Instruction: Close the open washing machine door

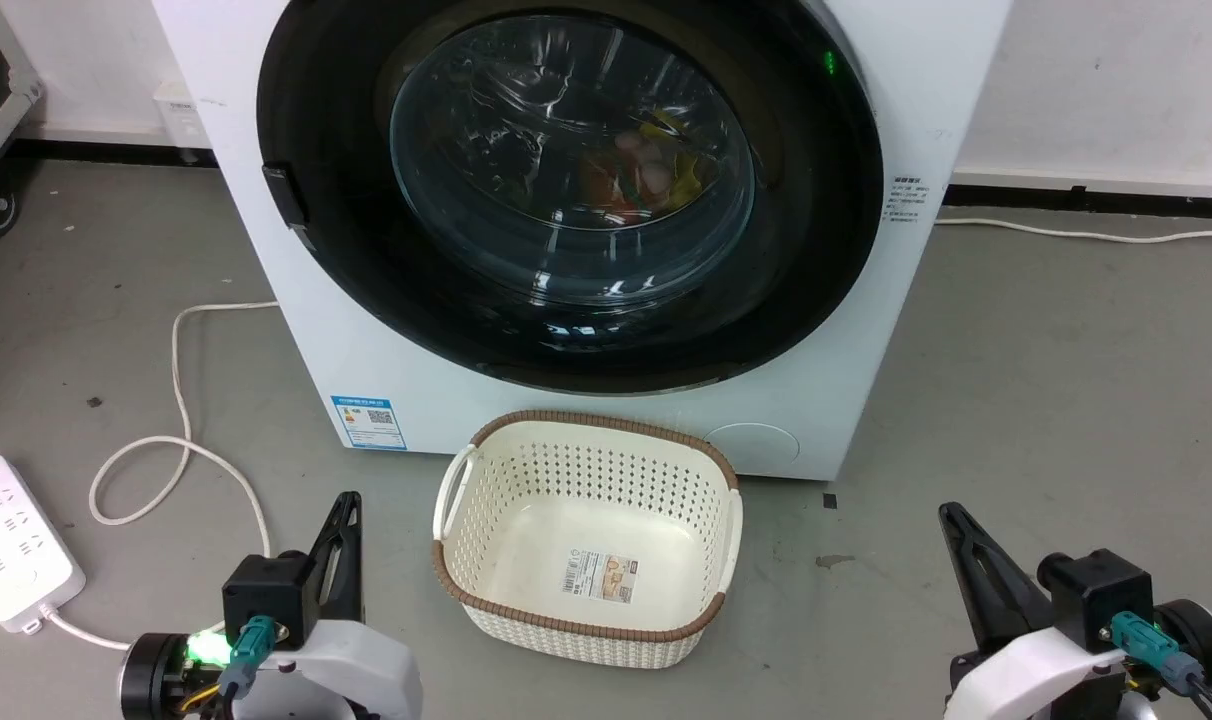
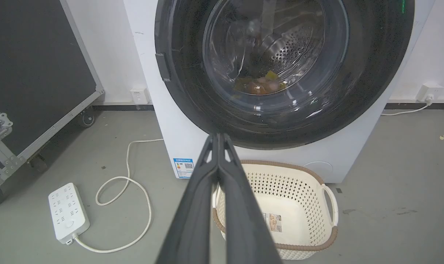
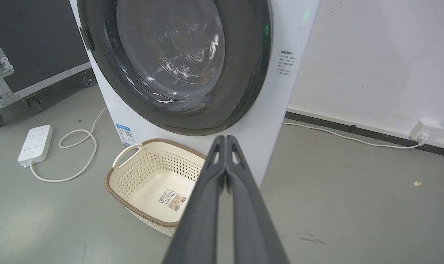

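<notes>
The white washing machine [image 1: 416, 390] stands straight ahead on the grey floor. Its washing machine door [image 1: 346, 250], with a wide glossy black rim and a bulging glass centre, lies flat against the front, its latch handle at the left edge. Coloured laundry [image 1: 646, 175] shows through the glass. My left gripper [image 1: 349, 500] is low at the left, well short of the machine, shut and holding nothing; its fingers meet at the tip in the left wrist view [image 2: 218, 136]. At the lower right my right gripper [image 1: 948, 510] is also shut and holding nothing, its fingers pressed together [image 3: 225, 137].
A cream perforated basket [image 1: 606, 422] with a brown rim sits on the floor just in front of the machine, between my two grippers. A white power strip [image 1: 11, 545] and its looping cable [image 1: 178, 400] lie at the left. A black wheeled case [image 2: 31, 73] stands further left.
</notes>
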You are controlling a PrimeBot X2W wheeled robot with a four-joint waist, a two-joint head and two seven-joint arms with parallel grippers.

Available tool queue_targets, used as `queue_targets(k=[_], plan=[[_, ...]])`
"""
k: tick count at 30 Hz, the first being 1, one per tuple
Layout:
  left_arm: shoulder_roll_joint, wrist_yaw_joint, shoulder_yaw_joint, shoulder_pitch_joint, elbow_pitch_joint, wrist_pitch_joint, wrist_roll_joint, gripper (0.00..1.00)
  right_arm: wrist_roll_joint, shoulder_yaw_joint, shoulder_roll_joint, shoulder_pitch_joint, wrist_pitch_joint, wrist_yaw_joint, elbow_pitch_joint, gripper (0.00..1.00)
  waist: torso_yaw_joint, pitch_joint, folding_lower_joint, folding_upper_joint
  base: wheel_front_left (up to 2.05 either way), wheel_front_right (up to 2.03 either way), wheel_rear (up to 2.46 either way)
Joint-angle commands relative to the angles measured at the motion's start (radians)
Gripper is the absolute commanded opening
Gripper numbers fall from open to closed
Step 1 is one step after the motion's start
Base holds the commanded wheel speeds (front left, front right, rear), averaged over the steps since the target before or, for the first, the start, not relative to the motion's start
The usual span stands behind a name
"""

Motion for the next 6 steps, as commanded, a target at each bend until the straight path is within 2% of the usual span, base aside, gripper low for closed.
queue_targets(k=[1, 6], plan=[[0.0, 0.003, 0.002, 0.004, -0.004, 0.0, 0.003, 0.0, -0.008, 0.0, 0.005, -0.014, 0.001, -0.001, -0.006, 0.0, 0.0, 0.0, 0.0001, 0.0, 0.0, 0.0, 0.0], [0.0, 0.003, 0.002, 0.004, -0.004, 0.0, 0.003, 0.0, -0.008, 0.0, 0.005, -0.014, 0.001, -0.001, -0.006, 0.0, 0.0, 0.0, 0.0001, 0.0, 0.0, 0.0, 0.0]])
